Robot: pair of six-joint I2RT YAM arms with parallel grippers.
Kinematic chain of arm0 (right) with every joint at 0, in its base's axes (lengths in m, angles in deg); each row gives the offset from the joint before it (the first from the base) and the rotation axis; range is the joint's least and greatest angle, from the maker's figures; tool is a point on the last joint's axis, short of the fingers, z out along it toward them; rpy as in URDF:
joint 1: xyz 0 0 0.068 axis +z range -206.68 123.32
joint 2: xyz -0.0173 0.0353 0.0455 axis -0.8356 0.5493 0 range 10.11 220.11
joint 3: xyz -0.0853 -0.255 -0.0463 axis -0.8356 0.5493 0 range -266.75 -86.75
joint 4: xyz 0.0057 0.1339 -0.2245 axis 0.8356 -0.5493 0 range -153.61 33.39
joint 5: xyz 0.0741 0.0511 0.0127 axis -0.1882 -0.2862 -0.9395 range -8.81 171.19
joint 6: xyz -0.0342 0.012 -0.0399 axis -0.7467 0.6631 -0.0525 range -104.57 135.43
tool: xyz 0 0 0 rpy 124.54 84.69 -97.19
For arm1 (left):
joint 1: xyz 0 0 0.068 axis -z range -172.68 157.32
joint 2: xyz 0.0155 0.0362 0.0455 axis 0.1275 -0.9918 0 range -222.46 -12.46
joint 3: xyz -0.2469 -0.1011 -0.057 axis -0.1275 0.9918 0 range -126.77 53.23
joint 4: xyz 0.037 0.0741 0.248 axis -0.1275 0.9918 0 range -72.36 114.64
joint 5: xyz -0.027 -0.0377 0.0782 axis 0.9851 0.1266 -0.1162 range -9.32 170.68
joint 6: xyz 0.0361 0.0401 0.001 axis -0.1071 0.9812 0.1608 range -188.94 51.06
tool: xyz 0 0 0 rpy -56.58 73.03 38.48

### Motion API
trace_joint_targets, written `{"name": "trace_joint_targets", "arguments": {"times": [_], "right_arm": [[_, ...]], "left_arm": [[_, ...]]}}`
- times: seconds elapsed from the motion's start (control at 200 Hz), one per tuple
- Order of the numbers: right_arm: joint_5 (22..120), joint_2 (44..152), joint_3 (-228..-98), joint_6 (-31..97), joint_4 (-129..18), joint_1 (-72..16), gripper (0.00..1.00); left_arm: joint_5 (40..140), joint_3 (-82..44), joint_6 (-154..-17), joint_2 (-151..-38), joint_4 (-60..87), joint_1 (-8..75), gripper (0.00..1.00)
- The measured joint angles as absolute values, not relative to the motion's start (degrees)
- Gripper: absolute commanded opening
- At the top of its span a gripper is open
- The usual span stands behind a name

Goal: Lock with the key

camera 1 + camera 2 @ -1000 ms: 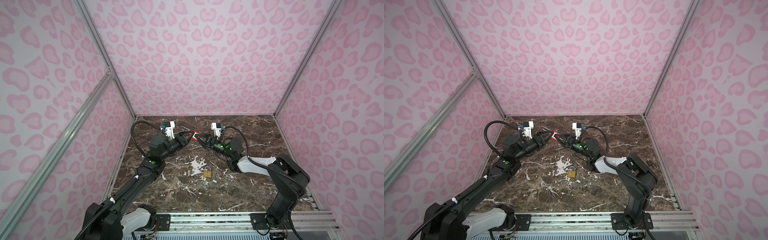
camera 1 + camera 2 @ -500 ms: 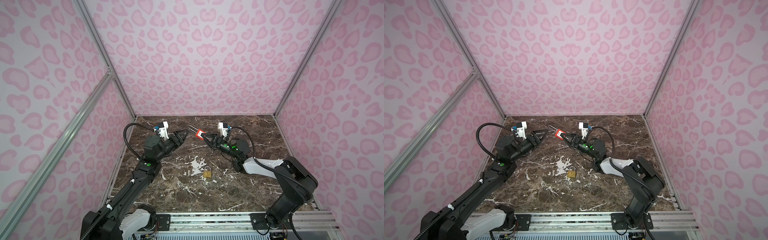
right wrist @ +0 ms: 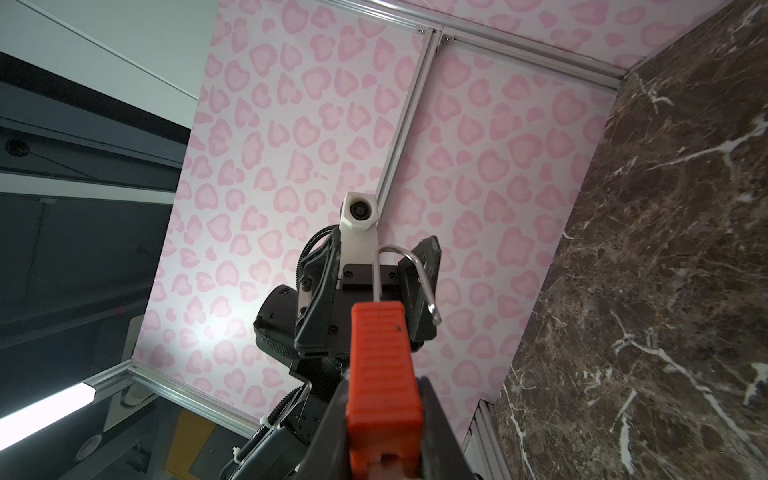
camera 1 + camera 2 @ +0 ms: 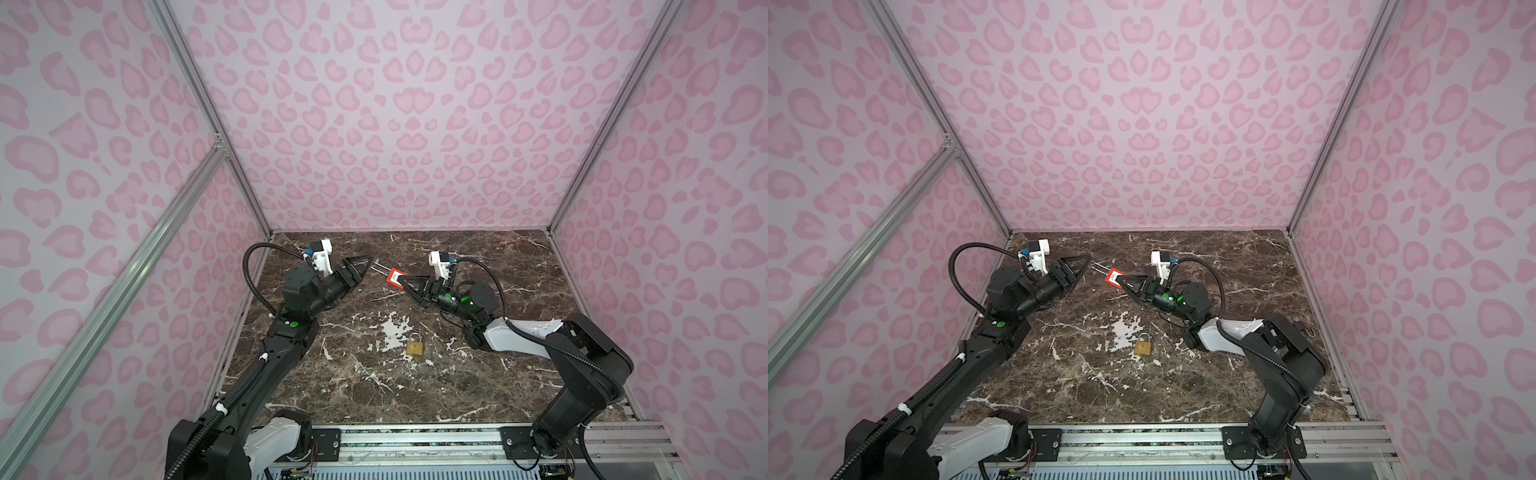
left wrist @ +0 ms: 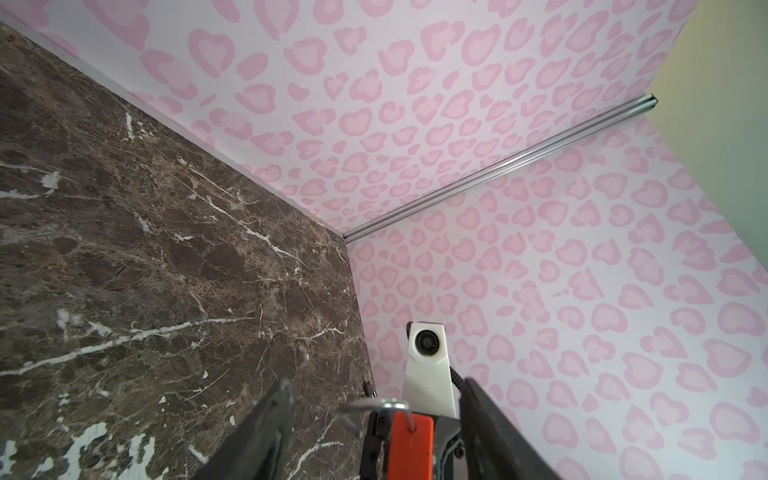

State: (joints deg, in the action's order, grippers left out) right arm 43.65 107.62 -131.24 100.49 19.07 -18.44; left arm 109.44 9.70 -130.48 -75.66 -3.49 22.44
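Hidden: the red padlock (image 3: 384, 365) runs off the frame edge in the right wrist view. Its lower end sits between the fingers (image 3: 444, 440) of the right gripper (image 4: 403, 281), so you cannot see a keyway
Cut off: the left wrist view gives you only the top of the red body and the bend of its steel shackle (image 5: 390, 402)
Hard to make out: two small dark items by the right wall (image 4: 1304, 326) in a top view are too small for you to name
Writing: there is a white label (image 4: 392, 274) on the red padlock's face, with print too small to read. Any marking on the brass padlock (image 4: 414, 346) is too small as well
Right gripper: clamped on the red padlock's body, holding it above the marble tabletop (image 4: 457, 374) with the shackle pointing at the left gripper (image 4: 369, 265)
Shackle: swung open, one leg in the body and the free leg hooked out beside it
Left gripper: jaws apart, one on each side of the shackle's bend. You cannot tell whether either finger touches it
Brass padlock: lies flat on the tabletop in both top views, nearer the front rail than either gripper and well apart from both, holding nothing on its shackle
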Motion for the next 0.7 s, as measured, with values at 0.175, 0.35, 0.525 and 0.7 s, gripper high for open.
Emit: {"name": "trace_joint_targets", "arguments": {"times": [0.175,0.35,0.525,0.7], "right_arm": [[43.45,110.73,-131.59,103.35,23.40,-18.22,0.14],[43.49,111.62,-131.59,103.79,24.99,-18.33,0.14],[43.45,112.34,-131.65,104.01,25.30,-18.31,0.14],[42.75,112.26,-132.09,104.34,25.28,-18.31,0.13]], "left_arm": [[110.25,9.66,-130.39,-75.62,-3.51,22.37,0.65],[110.38,9.68,-130.42,-75.11,-3.49,22.33,0.64],[110.46,9.70,-130.39,-74.85,-3.49,22.26,0.64],[110.60,9.70,-130.39,-74.81,-3.49,21.94,0.64]]}}
